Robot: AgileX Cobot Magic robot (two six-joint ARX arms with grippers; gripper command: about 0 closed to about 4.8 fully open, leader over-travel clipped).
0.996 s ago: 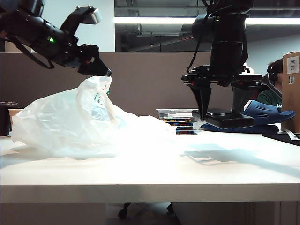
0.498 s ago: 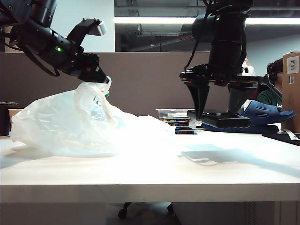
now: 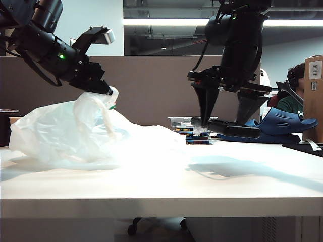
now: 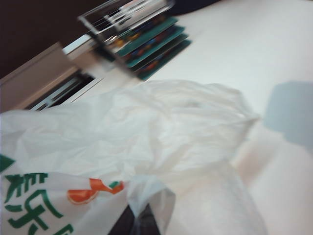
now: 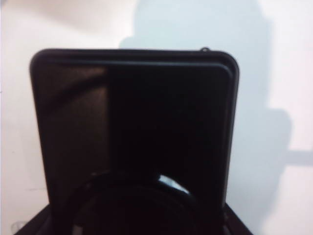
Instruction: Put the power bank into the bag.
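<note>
The white crinkled bag point(image 3: 86, 136) lies on the left half of the table point(image 3: 166, 186). At its raised handle, my left gripper point(image 3: 107, 92) is shut on the bag's thin film. In the left wrist view the bag point(image 4: 161, 132) with its green and orange print fills the lower part of the picture, and the dark tips of the left gripper point(image 4: 139, 224) pinch a fold of it. The black power bank point(image 3: 237, 130) hangs level just above the table at the right, with my right gripper point(image 3: 222, 123) shut on it. In the right wrist view the power bank point(image 5: 132, 122) hides most of the right gripper point(image 5: 137, 218).
A stack of small clear cases point(image 3: 192, 132) point(image 4: 142, 39) stands behind the power bank. A blue foam clog point(image 3: 285, 121) lies at the far right, near a cardboard box point(image 3: 314, 96) and a seated person point(image 3: 295, 96). A dark cup point(image 3: 6, 126) stands at the far left. A partition runs behind the table.
My left gripper came down onto the bag's handle and shut on it, pulling the bag slightly left. The right gripper turned and moved a little left with the power bank.
</note>
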